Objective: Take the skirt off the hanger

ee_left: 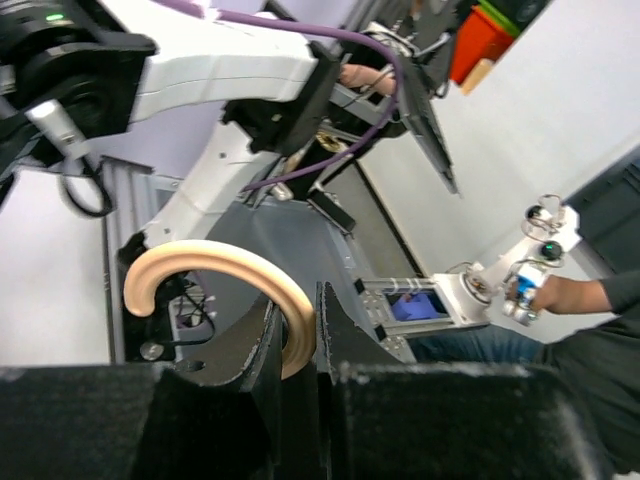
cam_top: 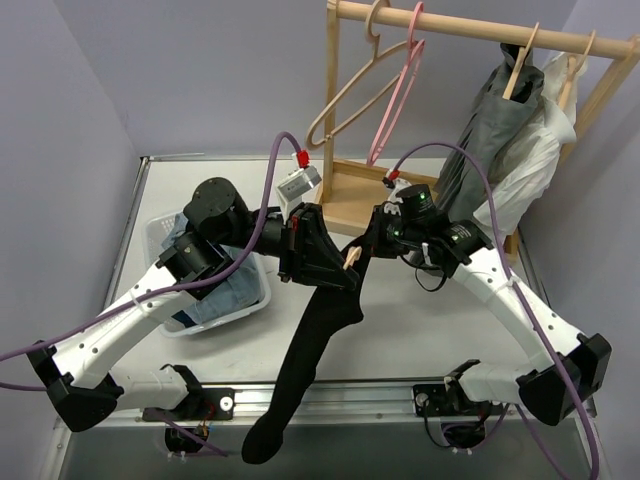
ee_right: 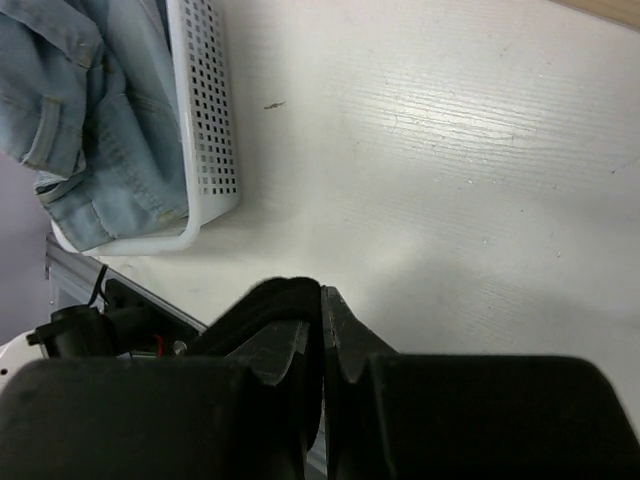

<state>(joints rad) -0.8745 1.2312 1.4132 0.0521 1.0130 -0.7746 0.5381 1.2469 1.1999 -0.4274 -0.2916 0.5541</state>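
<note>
Two arms meet over the surface (cam_top: pixel 430 320). The left pincer (ee_left: pixel 300 325) pinches the hook of one wooden hanger (ee_left: pixel 215 265). The right pincer (ee_right: pixel 322 305) is pressed together, apparently on a fold of the one dark skirt (cam_top: pixel 310 350), which hangs between them toward the near edge. Four more hangers (cam_top: pixel 350 100) hang on the rail (cam_top: pixel 470 25). One basket (cam_top: pixel 160 235) holds denim (cam_top: pixel 225 295).

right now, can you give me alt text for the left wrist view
The left gripper is clamped on the curved hook of a pale natural-wood clothes hanger. Behind it stands the right arm, white and black, and a person in a dark top and blue jeans is at the right edge.
</note>
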